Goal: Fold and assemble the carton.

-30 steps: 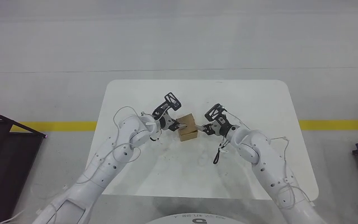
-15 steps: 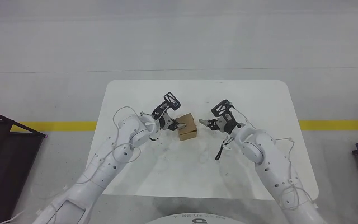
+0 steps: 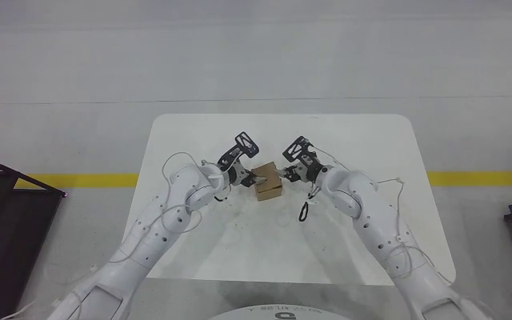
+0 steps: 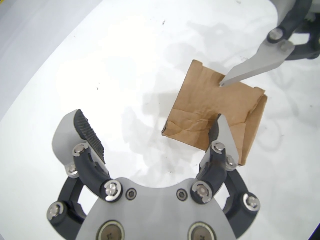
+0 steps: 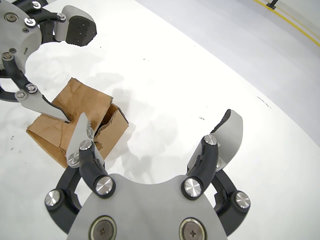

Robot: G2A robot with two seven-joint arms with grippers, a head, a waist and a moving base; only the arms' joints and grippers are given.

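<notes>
A small brown carton [image 3: 269,182] lies near the middle of the white table [image 3: 192,136], its top flaps creased and pressed down. My left gripper [image 3: 250,163] is open at the carton's left side, with one fingertip [image 4: 220,126] resting on the carton [image 4: 210,101] top. My right gripper [image 3: 290,161] is open at the carton's right side, and one of its fingers [image 5: 80,126] also lies on the carton [image 5: 80,101] top. The two fingertips nearly meet at the centre seam. An end flap [image 5: 110,126] facing the right arm gapes, torn at its edge.
A black cable loop [image 3: 306,211] hangs from the right arm onto the table near the carton. A dark stand [image 3: 20,208] is on the floor off the table's left side. A yellow line [image 3: 88,181] runs along the floor.
My right gripper drew back from the carton, then swung left and came in over it, setting one finger on the top. The left gripper and carton stayed put.
</notes>
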